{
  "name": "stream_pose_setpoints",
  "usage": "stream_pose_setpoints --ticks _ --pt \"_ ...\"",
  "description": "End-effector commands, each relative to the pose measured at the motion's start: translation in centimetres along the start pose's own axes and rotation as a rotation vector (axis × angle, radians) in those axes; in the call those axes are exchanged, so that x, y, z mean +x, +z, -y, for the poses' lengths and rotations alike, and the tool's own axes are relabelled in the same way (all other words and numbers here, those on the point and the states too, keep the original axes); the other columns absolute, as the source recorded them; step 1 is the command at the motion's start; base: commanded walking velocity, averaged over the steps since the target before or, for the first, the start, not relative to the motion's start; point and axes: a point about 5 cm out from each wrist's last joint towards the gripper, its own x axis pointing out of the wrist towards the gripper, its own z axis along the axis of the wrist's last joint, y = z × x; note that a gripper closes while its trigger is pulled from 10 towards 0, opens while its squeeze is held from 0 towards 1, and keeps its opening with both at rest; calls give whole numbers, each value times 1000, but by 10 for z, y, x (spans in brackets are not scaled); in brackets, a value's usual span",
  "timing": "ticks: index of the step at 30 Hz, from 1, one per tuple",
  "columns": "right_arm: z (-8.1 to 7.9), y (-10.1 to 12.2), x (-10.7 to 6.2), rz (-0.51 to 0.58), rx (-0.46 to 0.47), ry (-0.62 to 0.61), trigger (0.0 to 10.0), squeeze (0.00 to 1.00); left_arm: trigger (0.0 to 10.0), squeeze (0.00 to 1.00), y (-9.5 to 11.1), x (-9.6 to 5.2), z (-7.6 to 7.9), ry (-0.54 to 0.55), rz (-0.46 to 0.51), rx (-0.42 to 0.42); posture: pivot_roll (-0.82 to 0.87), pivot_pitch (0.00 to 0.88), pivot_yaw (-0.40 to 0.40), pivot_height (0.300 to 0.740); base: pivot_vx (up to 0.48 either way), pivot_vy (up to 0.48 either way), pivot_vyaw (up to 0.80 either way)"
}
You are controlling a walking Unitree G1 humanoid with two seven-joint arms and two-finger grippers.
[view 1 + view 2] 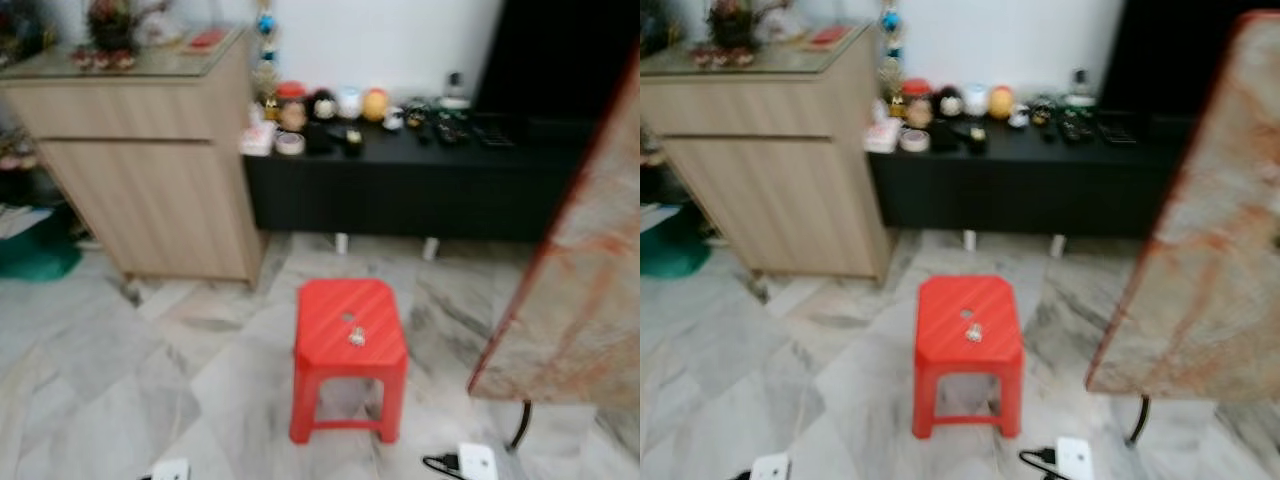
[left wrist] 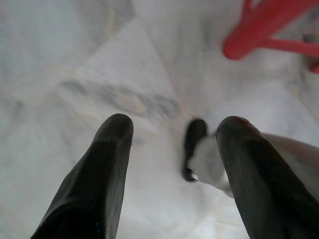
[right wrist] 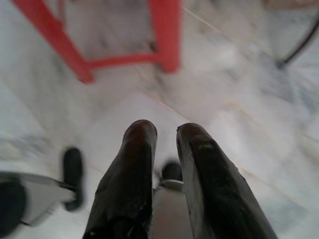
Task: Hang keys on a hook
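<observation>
Lying on red stool (image 1: 350,325), keys (image 1: 356,337); left hand (image 2: 172,134) spread, right hand (image 3: 164,132) near-closed, both empty.

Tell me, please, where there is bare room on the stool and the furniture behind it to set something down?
The red stool has bare seat all round the small keys near its middle. The marble floor between the stool and the wooden cabinet is open. The black bench is crowded with small ornaments along its left and middle; the cabinet top also carries things.
</observation>
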Motion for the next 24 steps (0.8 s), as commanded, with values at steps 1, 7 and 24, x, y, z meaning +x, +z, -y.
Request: stream_pose_setpoints --ticks 1,7,24 --pt "15 -7 -3 -19 17 -42 10000 0 10000 0 2 2 7 -14 7 -3 92 0 -11 740 0 446 0" --pt "17 -8 -3 -26 10 -46 10000 0 10000 0 4 2 8 -11 13 -8 95 28 -14 740 0 442 0" --pt "18 -8 -3 -21 28 -58 10000 0 10000 0 6 2 10 -10 38 -5 91 47 -21 740 0 72 0"
